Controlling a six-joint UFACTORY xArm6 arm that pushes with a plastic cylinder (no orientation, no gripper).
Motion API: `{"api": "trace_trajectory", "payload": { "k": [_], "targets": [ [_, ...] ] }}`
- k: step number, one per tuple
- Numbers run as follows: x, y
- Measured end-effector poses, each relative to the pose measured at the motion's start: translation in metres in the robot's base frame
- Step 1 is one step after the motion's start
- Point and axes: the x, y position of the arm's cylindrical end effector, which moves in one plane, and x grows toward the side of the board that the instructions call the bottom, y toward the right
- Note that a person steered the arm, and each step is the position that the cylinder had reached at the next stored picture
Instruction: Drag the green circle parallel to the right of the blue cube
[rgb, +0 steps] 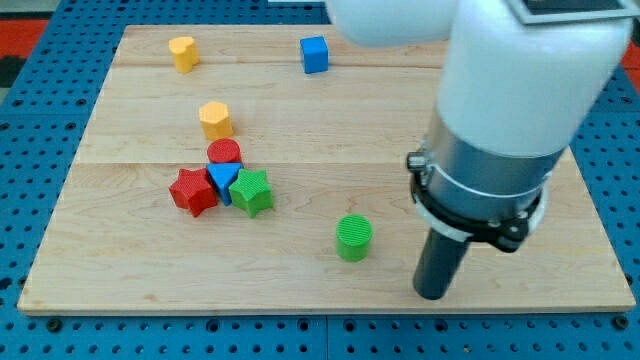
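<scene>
Camera view: the green circle (353, 238) stands near the worktop's (560, 150) bottom edge, far below the blue cube (314, 54) at the view's top. My tip (432, 293) rests to the circle's lower right, apart from it, likely placed to come under it and shove it upward. No pincer exists here, only a rod. The cluster at left, green star (252, 192), red star (192, 191), blue triangle (222, 179) and red cylinder (224, 152), sits clear of that path

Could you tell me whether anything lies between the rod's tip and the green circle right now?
Nothing does: in the camera view only bare wood separates my tip from the green circle, which sits apart, toward the view's left.
</scene>
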Motion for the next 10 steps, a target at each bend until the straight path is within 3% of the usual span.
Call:
{"api": "trace_trajectory", "payload": {
  "k": [2, 4, 6, 10],
  "targets": [
    [0.009, -0.039],
    [-0.037, -0.059],
    [-0.044, -0.095],
    [-0.205, -0.096]
  ]
}}
